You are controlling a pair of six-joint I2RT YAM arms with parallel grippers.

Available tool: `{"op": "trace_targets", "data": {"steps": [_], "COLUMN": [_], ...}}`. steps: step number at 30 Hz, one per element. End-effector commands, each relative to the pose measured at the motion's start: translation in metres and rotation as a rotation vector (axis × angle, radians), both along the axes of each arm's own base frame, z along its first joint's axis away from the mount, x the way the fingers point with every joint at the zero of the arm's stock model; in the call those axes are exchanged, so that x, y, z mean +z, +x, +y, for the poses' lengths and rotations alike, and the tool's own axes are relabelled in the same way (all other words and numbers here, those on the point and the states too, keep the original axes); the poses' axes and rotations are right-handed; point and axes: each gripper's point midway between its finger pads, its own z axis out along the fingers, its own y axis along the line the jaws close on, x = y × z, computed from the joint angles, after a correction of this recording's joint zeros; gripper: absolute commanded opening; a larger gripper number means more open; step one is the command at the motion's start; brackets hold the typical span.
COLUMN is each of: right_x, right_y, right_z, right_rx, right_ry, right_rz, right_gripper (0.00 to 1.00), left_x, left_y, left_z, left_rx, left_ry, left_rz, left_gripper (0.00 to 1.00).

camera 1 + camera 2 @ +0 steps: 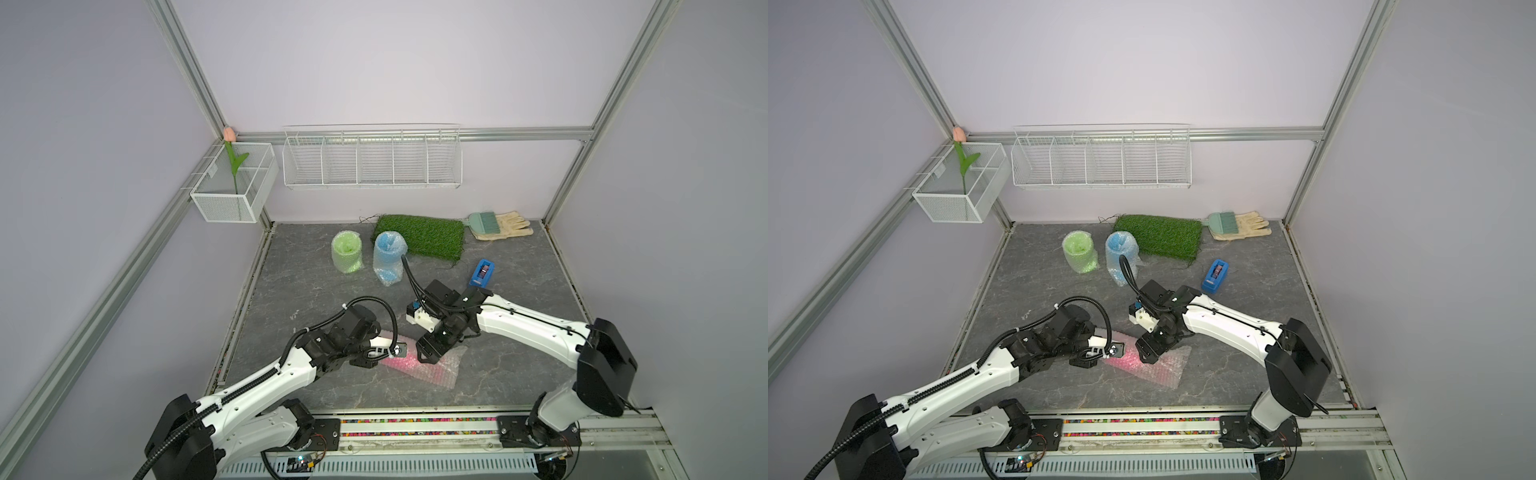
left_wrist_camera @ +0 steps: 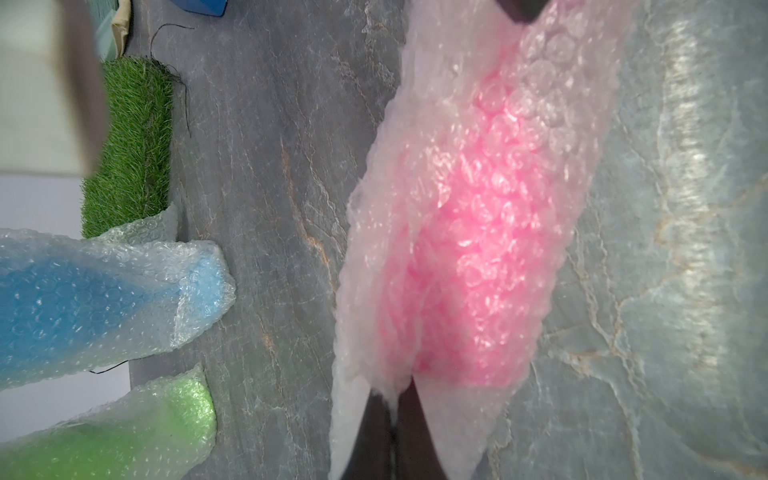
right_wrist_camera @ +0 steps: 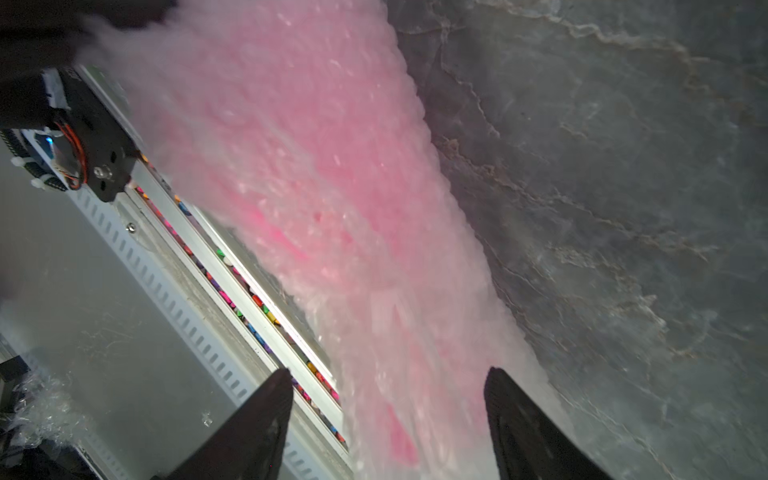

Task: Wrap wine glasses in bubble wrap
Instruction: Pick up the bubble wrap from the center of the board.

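1. The pink wine glass (image 1: 406,362) is held on its side above the grey, marble-patterned worktop (image 1: 316,291), at the lower centre of both top views. It shows only as a hot-pink glow through the cloudy, dotted bubble wrap (image 1: 446,370) rolled around it. A loose flap of that sheet sticks out towards the lower right.
2. The green wine glass (image 1: 347,252) and the blue wine glass (image 1: 388,257) stand upright in the middle of the frame, green to the left. Each is inside its own whitish bubble sleeve that reaches past the rim.
3. Count: three wine glasses, one of each colour, all three wrapped, and three pieces of wrap.
4. The left gripper (image 2: 392,399) is clenched on the edge of the wrap at one end of the pink bundle. Its dark fingers meet at the bottom of the left wrist view.
5. The right gripper (image 3: 388,370) is released. Its two black fingers stand wide apart with the pink bundle running between them.
6. Also on the worktop are one blue tape dispenser (image 1: 482,273) at centre right, one grass mat (image 1: 419,237) just beside the blue wine glass, one pale glove (image 1: 505,226) and one brush (image 1: 482,219) at the upper right.
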Motion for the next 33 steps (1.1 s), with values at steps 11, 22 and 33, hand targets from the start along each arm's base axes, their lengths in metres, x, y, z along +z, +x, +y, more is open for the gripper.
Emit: {"op": "trace_targets", "data": {"steps": [11,22,33], "right_x": [-0.006,0.021,0.091], "right_y": [-0.006,0.005,0.018], "right_z": [0.004,0.002,-0.011], "right_rx": [0.091,0.073,0.162], "right_ry": [0.015,0.131,0.365], "right_rz": [0.014,-0.162,-0.590], "right_gripper": [0.27,0.11,0.07], "left_x": [0.003,0.067,0.166], "left_y": [-0.001,0.005,-0.034], "left_z": [0.001,0.004,0.036], "left_rx": [-0.016,0.034,0.059], "left_ry": [-0.002,-0.137,-0.443], "left_rz": [-0.020,-0.154,-0.284], "left_gripper": [0.00,0.47,0.76]}}
